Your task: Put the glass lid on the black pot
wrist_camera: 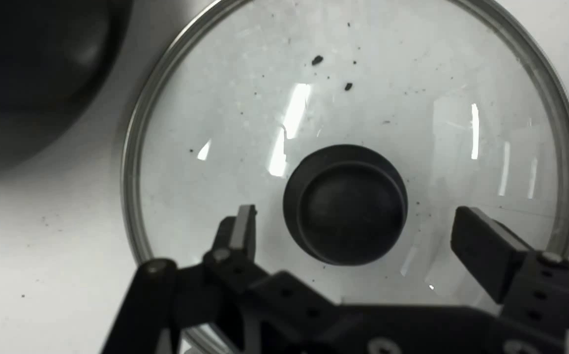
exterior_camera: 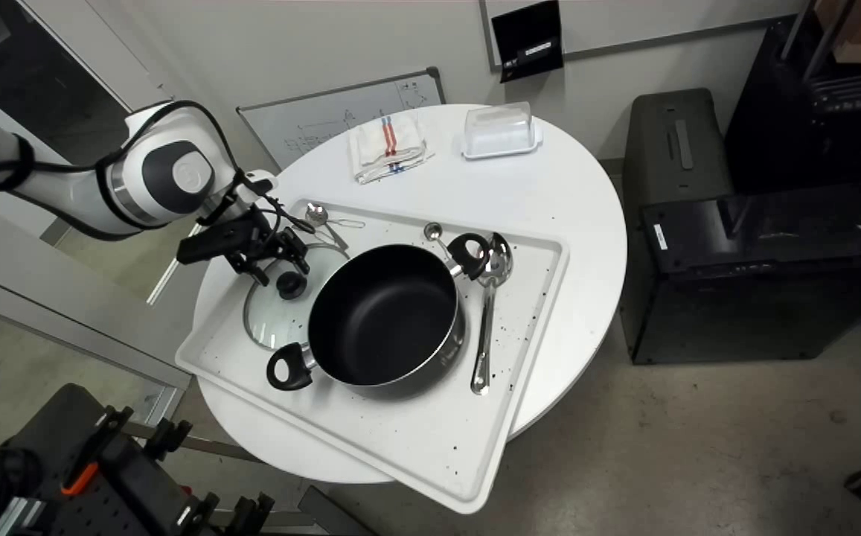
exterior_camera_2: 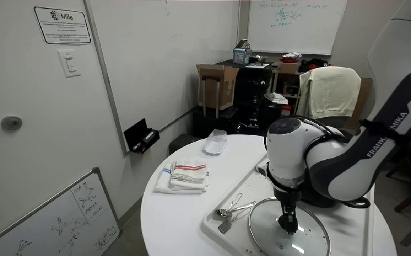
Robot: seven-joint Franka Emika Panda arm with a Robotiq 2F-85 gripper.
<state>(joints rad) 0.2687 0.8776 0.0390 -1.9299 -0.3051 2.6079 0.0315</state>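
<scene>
Beneath end effector [wrist_camera: 354, 221], glass lid [wrist_camera: 345, 182]

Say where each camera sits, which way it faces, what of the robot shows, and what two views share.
An exterior view: high, facing down on the black pot; arm and gripper show.
An exterior view: by the table, facing across it, glass lid nearest; arm and gripper show.
Wrist view: on the arm, facing down at the lid's knob; gripper fingers show.
Both exterior views share the folded towels.
</scene>
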